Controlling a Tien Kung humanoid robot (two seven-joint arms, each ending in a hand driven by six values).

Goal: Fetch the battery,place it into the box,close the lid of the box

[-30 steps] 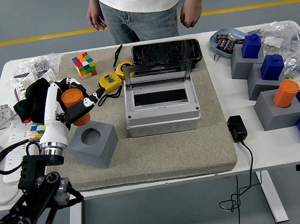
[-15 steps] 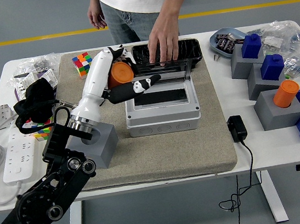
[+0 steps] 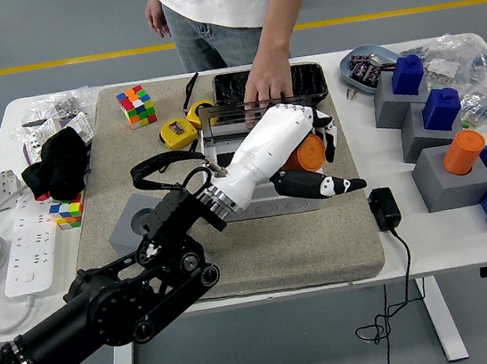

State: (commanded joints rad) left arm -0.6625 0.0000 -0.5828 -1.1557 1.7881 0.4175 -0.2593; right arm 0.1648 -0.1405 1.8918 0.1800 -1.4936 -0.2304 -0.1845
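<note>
The left hand (image 3: 298, 152), white-shelled with black fingertips, had reached across the grey felt mat (image 3: 323, 243) and hung over the grey box (image 3: 269, 204), hiding most of its opening. Its fingers were curled around the orange battery (image 3: 310, 152), a short orange cylinder, of which only part showed between the palm and the fingers. One finger (image 3: 320, 186) stuck out to the right, almost straight, pointing at the black power adapter (image 3: 383, 208) that lay on the table just past the mat's edge. The battery sat above the right part of the box; whether it touched the box could not be told.

The box's clear lid (image 3: 225, 112) stood up at the back. A person's hand (image 3: 267, 85) came down from the far side of the white table (image 3: 430, 238) and rested its fingers on the lid's top edge, in front of a black tray (image 3: 310, 74).

The grey block with a round hole (image 3: 141, 222) lay on the mat to the left, partly behind the black arm. Further back lay a yellow tape measure (image 3: 179, 133) and a Rubik's cube (image 3: 135, 105). On the right side of the table another orange cylinder (image 3: 464, 151) stood in a grey block.
</note>
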